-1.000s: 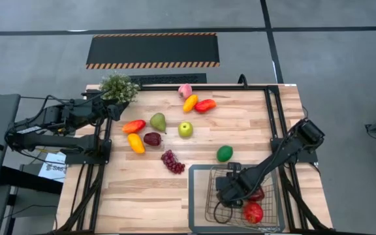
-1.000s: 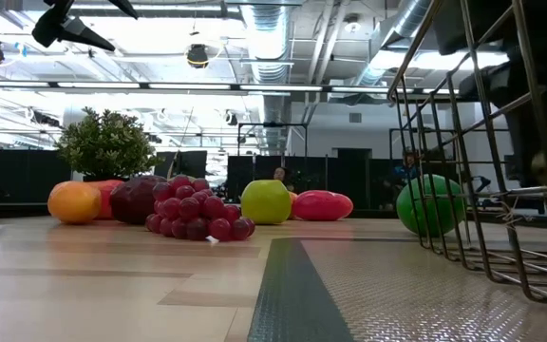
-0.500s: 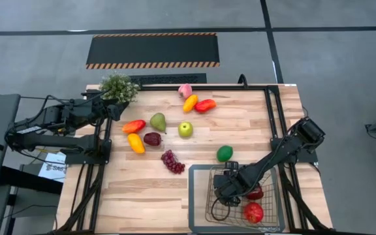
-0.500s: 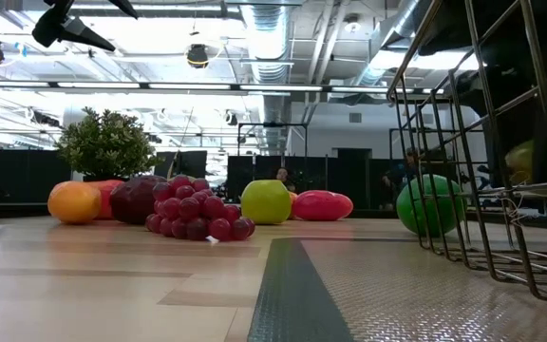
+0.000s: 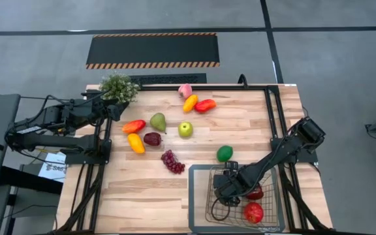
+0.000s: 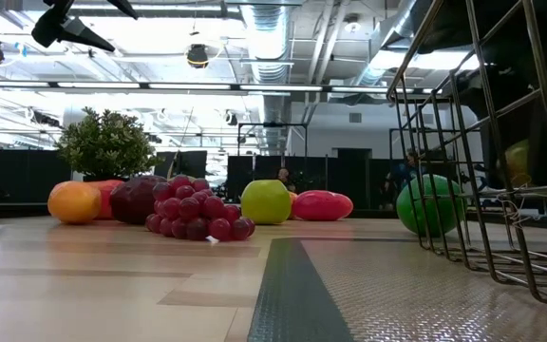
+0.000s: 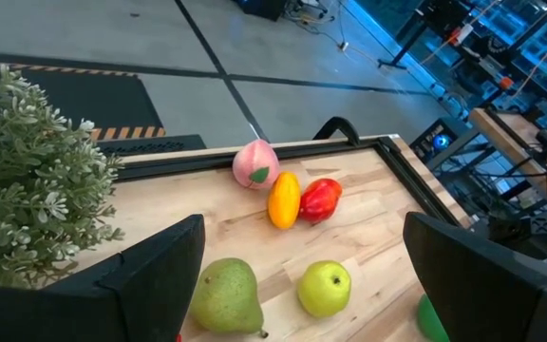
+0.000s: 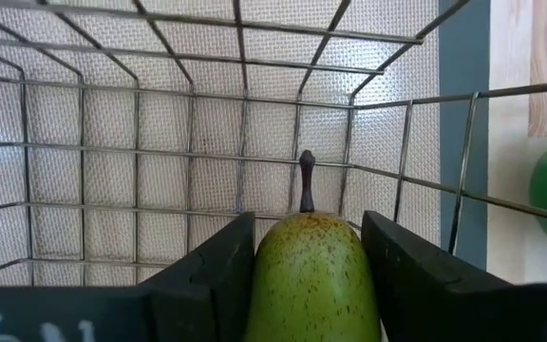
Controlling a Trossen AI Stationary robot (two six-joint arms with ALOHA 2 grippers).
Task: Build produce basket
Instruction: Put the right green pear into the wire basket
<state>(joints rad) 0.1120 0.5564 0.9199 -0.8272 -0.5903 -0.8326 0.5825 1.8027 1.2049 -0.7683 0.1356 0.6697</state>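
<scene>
The wire basket point(image 5: 198, 196) stands at the table's near right on a grey mat. My right gripper point(image 5: 226, 190) reaches down into it, shut on a green pear point(image 8: 311, 280). A red apple point(image 5: 253, 212) and another red piece point(image 5: 257, 193) lie in the basket. On the table rest a lime point(image 5: 224, 153), purple grapes point(image 5: 173, 162), a green apple point(image 5: 185, 129), a second pear point(image 5: 158, 121), several peppers point(image 5: 136, 143) and a pink peach point(image 5: 185, 90). My left gripper point(image 5: 113, 109) waits open at the far left, by the plant. My right gripper pinches the green pear's narrow upper part point(image 8: 297, 247) between its two fingers point(image 8: 221, 280), coming from above and pointing steeply down. The pear's stem point(image 8: 306, 180) points away from the wrist, toward the basket's floor. In the low view the pear point(image 6: 518, 161) sits above that floor.
A bushy potted plant point(image 5: 118, 87) stands at the far left corner, next to my left gripper. A dark frame rail point(image 5: 269, 124) runs along the table's far and right sides. Bare wood lies at the table's near left.
</scene>
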